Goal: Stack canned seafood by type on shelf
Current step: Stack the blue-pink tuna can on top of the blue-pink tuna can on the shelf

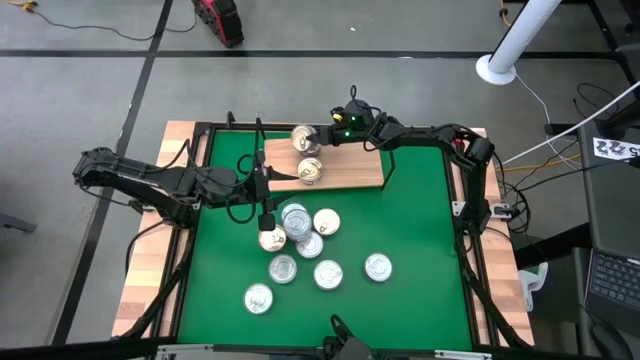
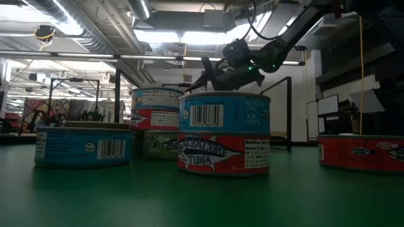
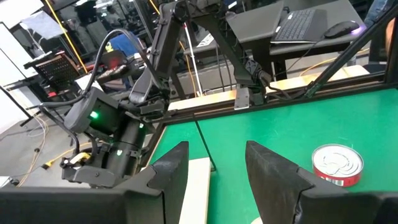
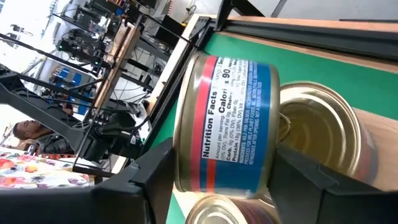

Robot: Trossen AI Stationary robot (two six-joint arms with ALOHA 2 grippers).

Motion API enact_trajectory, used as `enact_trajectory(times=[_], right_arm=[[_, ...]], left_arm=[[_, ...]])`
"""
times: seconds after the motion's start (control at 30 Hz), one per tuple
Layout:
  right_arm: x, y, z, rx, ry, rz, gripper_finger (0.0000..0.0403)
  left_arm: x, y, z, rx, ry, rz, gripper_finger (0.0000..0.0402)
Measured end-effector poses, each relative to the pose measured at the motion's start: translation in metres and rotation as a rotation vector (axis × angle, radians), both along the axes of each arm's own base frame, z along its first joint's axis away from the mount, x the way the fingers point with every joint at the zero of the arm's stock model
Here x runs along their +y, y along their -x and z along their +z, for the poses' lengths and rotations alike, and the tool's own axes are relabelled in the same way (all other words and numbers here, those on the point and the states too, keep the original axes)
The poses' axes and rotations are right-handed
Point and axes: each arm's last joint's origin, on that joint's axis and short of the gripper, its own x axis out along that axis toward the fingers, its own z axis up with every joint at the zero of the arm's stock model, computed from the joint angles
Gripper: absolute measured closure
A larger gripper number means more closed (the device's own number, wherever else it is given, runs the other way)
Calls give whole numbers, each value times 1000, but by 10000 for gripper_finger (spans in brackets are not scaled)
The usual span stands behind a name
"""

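The shelf (image 1: 350,170) stands at the table's far side and carries two places of canned seafood. At its far left, a blue-labelled can (image 4: 227,118) is in the air above a gold-lidded can (image 4: 323,124), with my right gripper (image 1: 322,134) closed around the blue one. A further can (image 1: 311,171) rests on the shelf nearer the front. Several more cans (image 1: 300,235) stand on the green mat, some of them stacked (image 2: 224,135). My left gripper (image 3: 217,180) hovers open and empty over the shelf's left end. My right gripper has the blue-labelled can between its two fingers. One finger lies against the lid rim (image 4: 185,158) and the other against the base edge (image 4: 269,168). The fingers come about level from the table's right. The can is held clear of the gold-lidded can beneath it.
A black frame (image 1: 455,215) and pale wooden planks (image 1: 150,270) border the green mat. A single red can (image 1: 377,267) stands apart toward the near right. The right half of the shelf board is bare.
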Motion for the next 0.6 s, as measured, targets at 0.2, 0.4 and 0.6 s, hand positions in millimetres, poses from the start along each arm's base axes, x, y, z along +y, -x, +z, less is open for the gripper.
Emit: enact_trajectory(times=[0.2,0.4,0.6], right_arm=[[0,1,-4,21,-13,-2,156],[1,2,-7,51,-28,-9,149],[1,2,-7,51,-59,-5,148]], left_arm=[[0,0,0,0,0,0,246],[0,0,0,0,0,0,246],[0,0,0,0,0,0,246]])
